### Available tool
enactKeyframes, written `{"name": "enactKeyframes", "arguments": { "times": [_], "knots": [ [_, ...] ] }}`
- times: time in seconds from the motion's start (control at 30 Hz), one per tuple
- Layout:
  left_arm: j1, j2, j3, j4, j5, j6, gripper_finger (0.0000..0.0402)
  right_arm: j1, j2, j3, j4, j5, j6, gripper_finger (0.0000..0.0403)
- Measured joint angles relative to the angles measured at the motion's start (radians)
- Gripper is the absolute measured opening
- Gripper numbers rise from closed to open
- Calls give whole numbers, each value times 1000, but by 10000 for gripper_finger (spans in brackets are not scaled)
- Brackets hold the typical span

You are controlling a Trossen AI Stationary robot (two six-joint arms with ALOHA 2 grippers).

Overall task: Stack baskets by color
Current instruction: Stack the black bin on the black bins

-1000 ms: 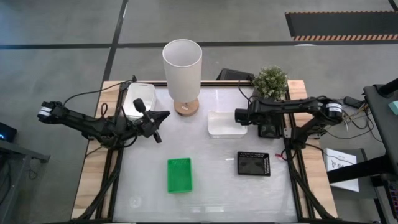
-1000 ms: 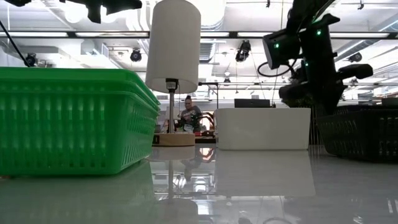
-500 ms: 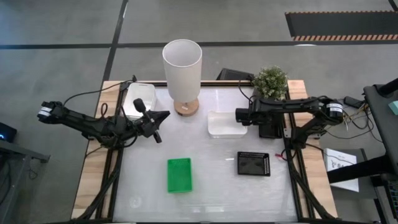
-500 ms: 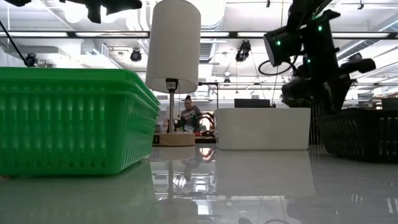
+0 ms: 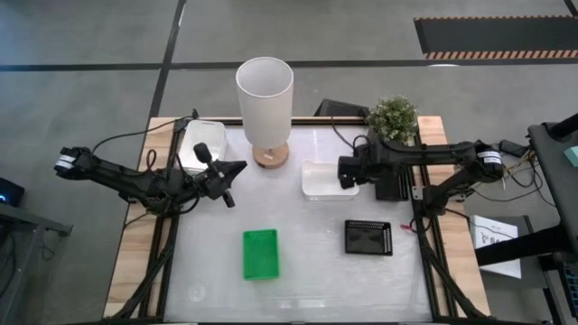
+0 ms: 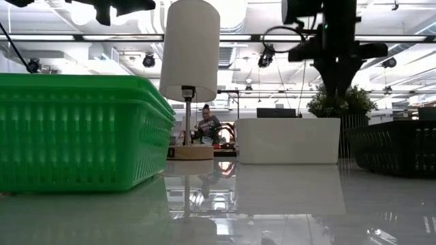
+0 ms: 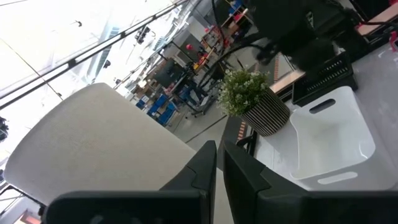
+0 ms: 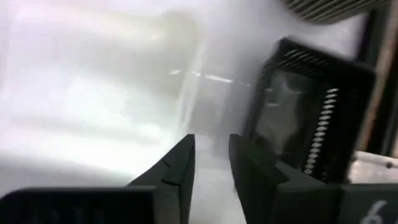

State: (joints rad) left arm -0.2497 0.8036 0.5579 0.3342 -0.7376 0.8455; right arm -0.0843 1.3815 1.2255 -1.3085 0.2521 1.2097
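A green basket (image 5: 260, 254) (image 6: 75, 133) rests on the table near the front. A white basket (image 5: 321, 181) (image 6: 287, 141) stands mid-table. One black basket (image 5: 368, 237) sits toward the right, and another (image 8: 311, 124) (image 7: 323, 81) lies under the right arm at the far right. My right gripper (image 5: 350, 173) (image 8: 211, 162) hangs open and pointing down, high over the white basket's right end, with nothing between its fingers. My left gripper (image 5: 237, 170) (image 7: 217, 168) is shut and waits level in the air at the left.
A tall white lamp (image 5: 265, 99) stands at the back centre and a potted plant (image 5: 393, 117) at the back right. Another pale basket (image 5: 200, 144) sits at the back left by the left arm. Bare tabletop lies between the green and black baskets.
My right gripper has risen from low beside the far-right black basket to well above the baskets. It has also shifted a little toward the white basket. The baskets have stayed where they were.
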Motion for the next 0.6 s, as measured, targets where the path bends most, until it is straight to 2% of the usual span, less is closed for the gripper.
{"name": "enactKeyframes", "arguments": {
  "times": [0.2, 0.33, 0.43, 0.6],
  "knots": [
    [0, 0, 0, -1, 0, 0, 11, 143, 1, -11, 72, -192, -162, 45],
    [0, 0, 0, -1, 0, 0, 11, 245, 1, -25, 129, -210, -230, 35],
    [0, 0, 0, 0, 0, 0, 11, 315, 1, -33, 172, -227, -305, 46],
    [0, 0, 0, 3, 0, 0, 11, 402, 1, -66, 244, -219, -416, 95]
  ]
}}
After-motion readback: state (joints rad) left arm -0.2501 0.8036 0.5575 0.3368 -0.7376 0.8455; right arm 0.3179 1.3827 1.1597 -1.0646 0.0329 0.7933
